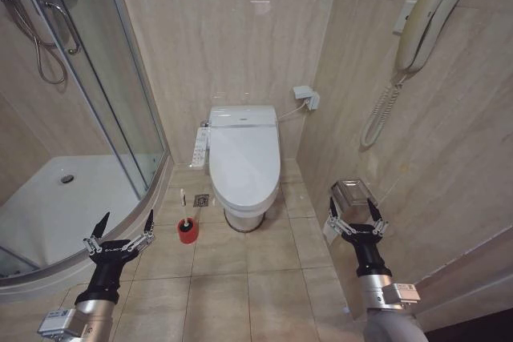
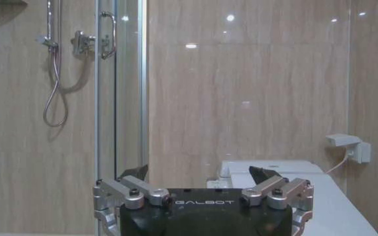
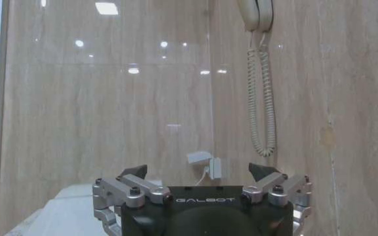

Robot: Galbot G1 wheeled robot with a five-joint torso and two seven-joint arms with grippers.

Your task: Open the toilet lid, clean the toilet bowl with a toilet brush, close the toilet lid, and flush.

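The glossy white toilet lid (image 1: 244, 158) lies shut over the toilet bowl, which is hidden beneath it; the white pedestal base (image 1: 244, 219) shows below. The toilet brush (image 1: 183, 198) stands with its thin white handle upright in a small red holder (image 1: 187, 231) on the floor left of the toilet. My left gripper (image 1: 126, 226) hovers open at lower left, short of the holder and holding nothing. At lower right my right gripper (image 1: 353, 210) is open and holds nothing too. In the left wrist view the left gripper (image 2: 200, 172) faces the tank and lid (image 2: 346, 201); in the right wrist view the right gripper (image 3: 200, 169) faces the wall.
A curved glass shower enclosure (image 1: 96, 118) with a raised white tray (image 1: 72, 198) fills the left. A white control panel (image 1: 201, 148) sits at the toilet's left side. A wall phone (image 1: 421, 30) and a paper holder (image 1: 350, 192) hang on the right wall. Beige tiled floor (image 1: 240, 278) lies in front.
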